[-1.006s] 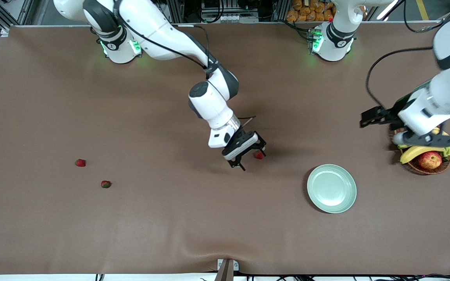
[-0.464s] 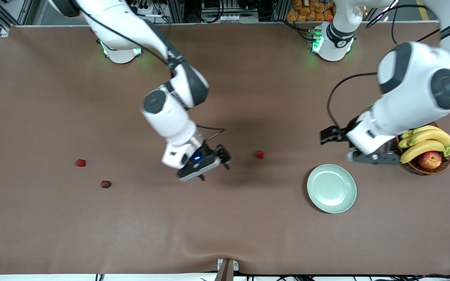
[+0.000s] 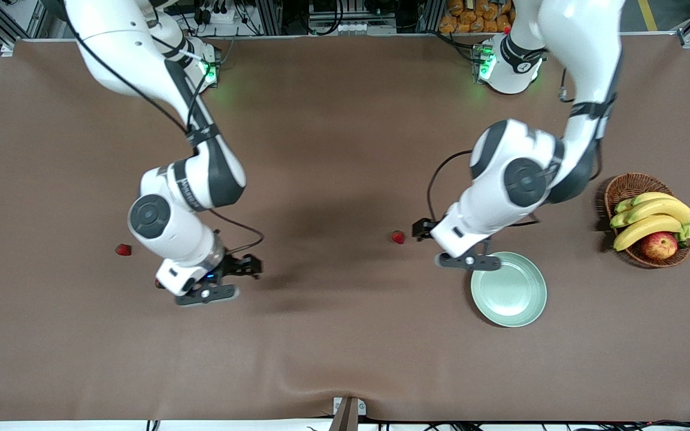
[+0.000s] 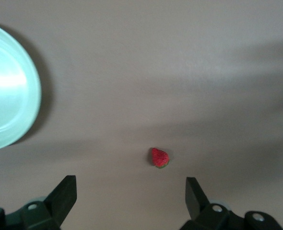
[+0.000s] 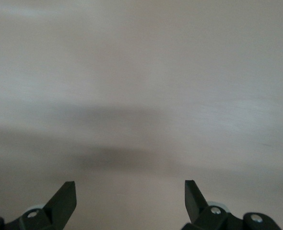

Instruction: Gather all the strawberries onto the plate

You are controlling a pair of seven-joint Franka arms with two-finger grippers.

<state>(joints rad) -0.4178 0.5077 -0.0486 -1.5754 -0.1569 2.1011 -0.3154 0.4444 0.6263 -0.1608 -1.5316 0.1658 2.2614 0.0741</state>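
1. Front view, nearest to the camera: the mint-green plate (image 3: 508, 289) lies bare on the brown table (image 3: 333, 347), with no berry in it.
2. The right gripper (image 3: 213, 286) hangs well above the table toward the right arm's end, its fingers spread wide with nothing between them. One strawberry (image 3: 157, 282) peeps out just beside the right arm's wrist, mostly hidden by it; another strawberry (image 3: 122, 249) lies a little farther from the camera, near the first.
3. The left gripper (image 3: 468, 261) is over the plate's rim, jaws wide and empty.
4. The middle strawberry (image 3: 398, 237) lies on the table near the plate, toward the right arm's end from it. In the left wrist view it (image 4: 159, 157) sits ahead of the left gripper (image 4: 131, 194), in line with the gap between the fingers and apart from both. The left arm is clearly the nearer one to it.
5. Its long axis cannot be told.
6. Farthest stands the wicker basket (image 3: 631, 185) with bananas (image 3: 650, 218) and an apple (image 3: 659, 245).
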